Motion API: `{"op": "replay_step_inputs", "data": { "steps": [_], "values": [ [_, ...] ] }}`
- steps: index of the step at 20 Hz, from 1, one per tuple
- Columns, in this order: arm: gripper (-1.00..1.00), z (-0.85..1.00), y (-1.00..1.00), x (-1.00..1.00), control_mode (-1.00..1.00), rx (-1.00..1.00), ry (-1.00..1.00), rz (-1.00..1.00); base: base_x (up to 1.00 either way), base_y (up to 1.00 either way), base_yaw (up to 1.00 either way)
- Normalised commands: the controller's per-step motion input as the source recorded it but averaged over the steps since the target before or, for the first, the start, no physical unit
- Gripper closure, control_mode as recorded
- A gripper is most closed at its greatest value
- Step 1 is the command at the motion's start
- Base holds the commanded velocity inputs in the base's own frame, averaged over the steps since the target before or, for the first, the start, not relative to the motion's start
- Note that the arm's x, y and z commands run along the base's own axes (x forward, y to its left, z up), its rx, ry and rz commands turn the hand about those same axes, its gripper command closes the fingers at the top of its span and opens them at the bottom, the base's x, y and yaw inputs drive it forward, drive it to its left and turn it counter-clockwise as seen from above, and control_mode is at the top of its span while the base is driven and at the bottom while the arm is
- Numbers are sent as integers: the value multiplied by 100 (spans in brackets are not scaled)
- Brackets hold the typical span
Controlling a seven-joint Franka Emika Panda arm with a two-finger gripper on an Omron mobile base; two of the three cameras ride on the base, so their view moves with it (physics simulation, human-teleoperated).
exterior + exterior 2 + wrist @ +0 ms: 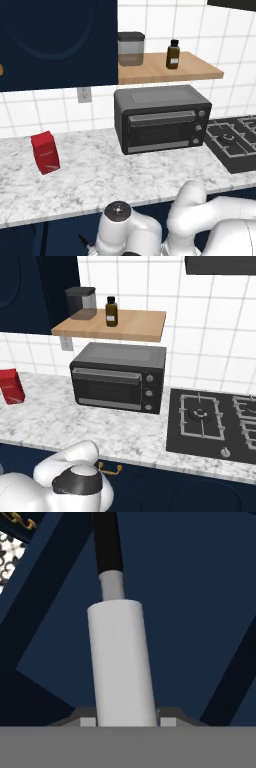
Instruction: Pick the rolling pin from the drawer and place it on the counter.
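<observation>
Currently the rolling pin (122, 662) sits dead centre in the hand view, pale cylinder running up from between the two finger tips, with its neck and black handle (107, 542) pointing away toward the top. The gripper (125, 721) has one tip on each side of the cylinder, flush against it as far as I can see, so it reads as pinched on the pin. Background there is dark navy drawer or cabinet panels; a bit of brass handle (22, 519) and a marbled patch show at the upper left. In the base views the arm is folded low below the counter (100, 175) edge, hand down out of sight in front of the navy cabinets. The counter carries a red box (45, 152) at the left, a black toaster oven (162, 119) against the tiled wall, and a gas hob (212, 423) at the right. Wooden shelf (130, 326) above the oven holds a lidded grey canister (81, 303) and a brown bottle (111, 311). A brass drawer pull (110, 470) shows below the counter edge in the right base view.
</observation>
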Motion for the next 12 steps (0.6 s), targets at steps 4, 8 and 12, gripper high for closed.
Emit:
{"op": "replay_step_inputs", "data": {
  "steps": [4, 8, 12],
  "values": [
    [100, 97, -25, 29, -100, 0, 0, -1, 0, 0, 0],
    [100, 90, -52, 44, -100, 1, 0, -1, 0, 0, 0],
    [100, 76, -59, 74, -100, 1, 1, -3, 0, 0, 0]
  ]
}}
